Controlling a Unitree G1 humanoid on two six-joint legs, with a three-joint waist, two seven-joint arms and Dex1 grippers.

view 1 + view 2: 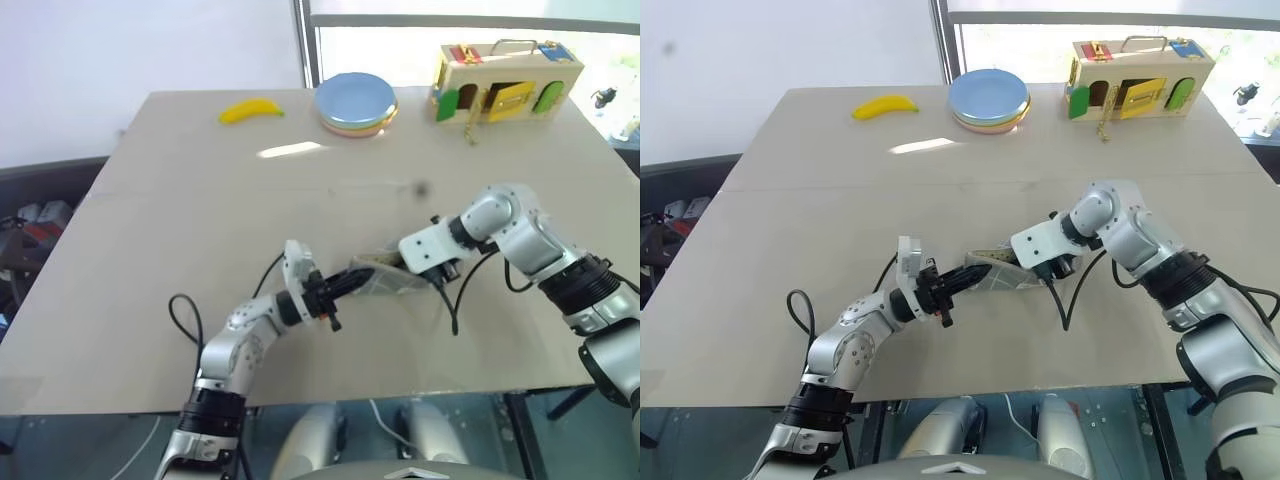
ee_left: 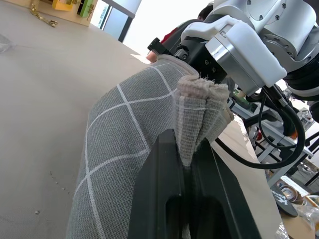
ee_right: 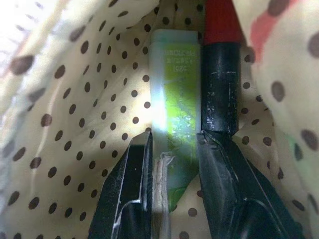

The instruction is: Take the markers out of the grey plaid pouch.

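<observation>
The grey plaid pouch (image 1: 385, 281) lies near the middle of the table, lifted at one end. My left gripper (image 2: 187, 144) is shut on that end's bunched fabric edge, and the pouch (image 2: 124, 149) bulges beyond it. My right gripper (image 3: 172, 137) is inside the pouch's dotted lining, its two fingers closed on the sides of the pale green marker (image 3: 174, 84). The black marker (image 3: 219, 99) with its red cap lies right beside it, against one finger. From the head views the right hand's fingers are hidden in the pouch mouth.
A yellow banana (image 1: 250, 110), a stack of pastel plates (image 1: 355, 100) and a wooden latch box (image 1: 505, 85) stand along the table's far edge. A black cable (image 1: 455, 300) loops under the right wrist. The table (image 1: 200, 210) ends just before my arms.
</observation>
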